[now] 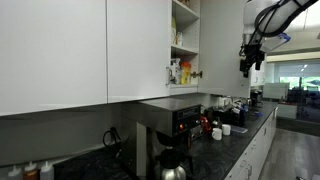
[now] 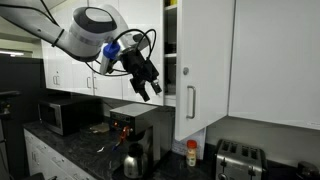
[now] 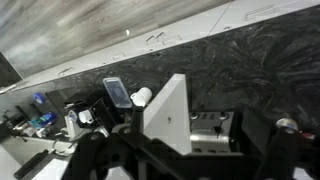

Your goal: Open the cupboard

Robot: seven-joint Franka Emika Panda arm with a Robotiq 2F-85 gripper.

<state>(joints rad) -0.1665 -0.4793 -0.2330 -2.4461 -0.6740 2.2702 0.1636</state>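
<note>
The cupboard (image 1: 184, 40) is a tall white wall cabinet that stands open, with white inner shelves holding small yellow and orange containers (image 1: 180, 72). In an exterior view its door (image 2: 205, 60) swings out over the counter, and its slim silver bar handle (image 2: 190, 103) is on the near edge. My gripper (image 2: 150, 88) hangs in the air to the left of the door, apart from the handle, open and empty. It also shows in an exterior view (image 1: 248, 63), away from the cabinet. The wrist view looks down at the door's white lower part past my dark fingers (image 3: 185, 165).
Below is a black marbled counter (image 2: 70, 145) with a coffee machine (image 2: 135, 125), a microwave (image 2: 62, 115), a toaster (image 2: 235, 158) and a small bottle (image 2: 192, 153). Shut white doors (image 1: 50, 50) flank the cupboard. Mugs and small items (image 1: 225, 118) crowd the counter.
</note>
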